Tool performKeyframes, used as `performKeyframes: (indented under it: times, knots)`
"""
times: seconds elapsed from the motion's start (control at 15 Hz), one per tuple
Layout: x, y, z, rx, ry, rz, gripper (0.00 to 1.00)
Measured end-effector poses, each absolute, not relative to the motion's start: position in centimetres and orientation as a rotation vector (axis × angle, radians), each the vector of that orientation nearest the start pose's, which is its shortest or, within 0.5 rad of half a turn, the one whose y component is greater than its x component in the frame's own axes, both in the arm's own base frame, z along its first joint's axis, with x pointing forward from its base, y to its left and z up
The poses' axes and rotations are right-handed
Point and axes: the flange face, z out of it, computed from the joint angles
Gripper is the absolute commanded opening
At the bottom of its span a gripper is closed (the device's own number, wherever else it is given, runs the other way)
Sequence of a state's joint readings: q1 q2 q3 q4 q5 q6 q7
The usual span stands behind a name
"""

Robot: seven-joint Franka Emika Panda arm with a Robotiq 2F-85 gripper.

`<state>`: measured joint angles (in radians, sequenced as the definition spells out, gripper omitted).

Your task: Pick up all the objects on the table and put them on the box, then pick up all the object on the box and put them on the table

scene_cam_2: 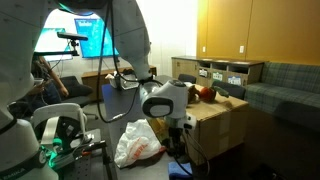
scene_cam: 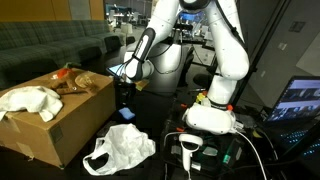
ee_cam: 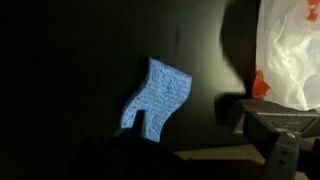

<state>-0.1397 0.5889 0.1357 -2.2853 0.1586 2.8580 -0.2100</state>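
Note:
My gripper (ee_cam: pixel 190 150) is open, with nothing between its fingers (ee_cam: pixel 275 125). It hangs above the black table (ee_cam: pixel 60 60), over a flat blue square (ee_cam: pixel 155 97) that lies just ahead of the jaws. In an exterior view the gripper (scene_cam: pixel 127 75) hovers beside the box (scene_cam: pixel 60 125), with the blue square (scene_cam: pixel 127 112) below it. On the box lie a white cloth (scene_cam: pixel 30 100), an orange-red piece (scene_cam: pixel 65 72) and a brown toy-like thing (scene_cam: pixel 75 88). A white plastic bag (scene_cam: pixel 120 148) lies on the table by the box and shows in the wrist view as the bag (ee_cam: pixel 290 50).
A white device (scene_cam: pixel 190 150) stands by the robot base (scene_cam: pixel 212 118), with cables around it. A lit laptop screen (scene_cam: pixel 300 100) is at the side. In an exterior view the box (scene_cam_2: pixel 225 115) has shelving and a sofa behind it.

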Motion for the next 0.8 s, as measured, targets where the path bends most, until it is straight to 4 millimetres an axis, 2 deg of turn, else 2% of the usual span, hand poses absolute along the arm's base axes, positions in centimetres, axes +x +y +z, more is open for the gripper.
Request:
performKeyframes:
  times: [0.27, 0.8]
  knots:
    - [52.0, -1.4, 7.6, -3.013, -0.02, 0.017, 1.0]
    - [53.8, -1.1, 3.3, -2.967, -0.002, 0.036, 1.0]
